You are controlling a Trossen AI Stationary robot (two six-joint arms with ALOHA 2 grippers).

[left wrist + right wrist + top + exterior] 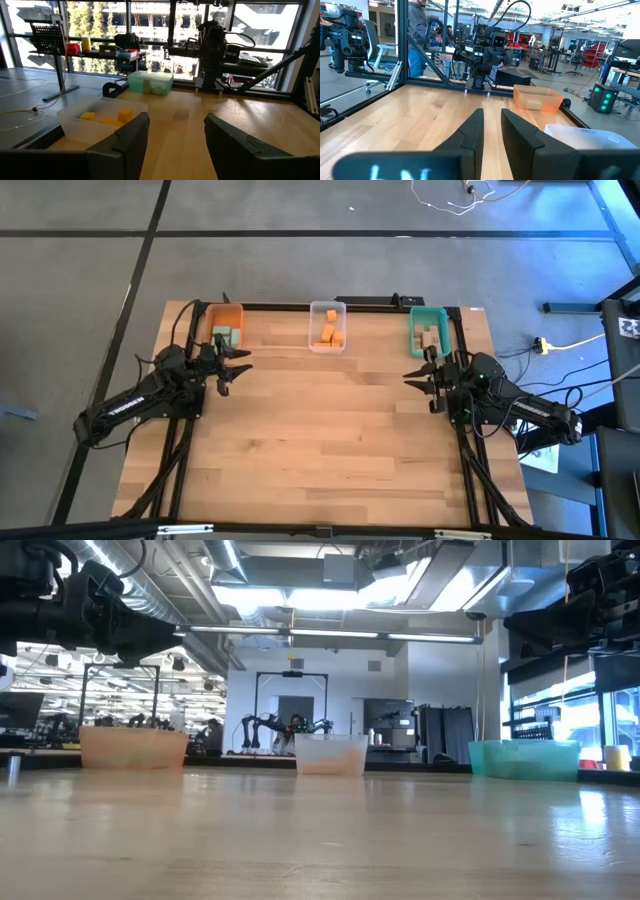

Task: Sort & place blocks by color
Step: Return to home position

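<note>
Blocks (329,335) are sorted into 3 bins, none gripped. L gripper (243,364) is partly open beside orange bin (240,320). R gripper (413,376) is narrowly parted, near teal bin (445,330).

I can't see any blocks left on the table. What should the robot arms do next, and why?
Probably pull both arms back to rest. The blocks in view all sit in the orange bin, clear bin and teal bin, and the left tool and right tool hang open and empty.
</note>
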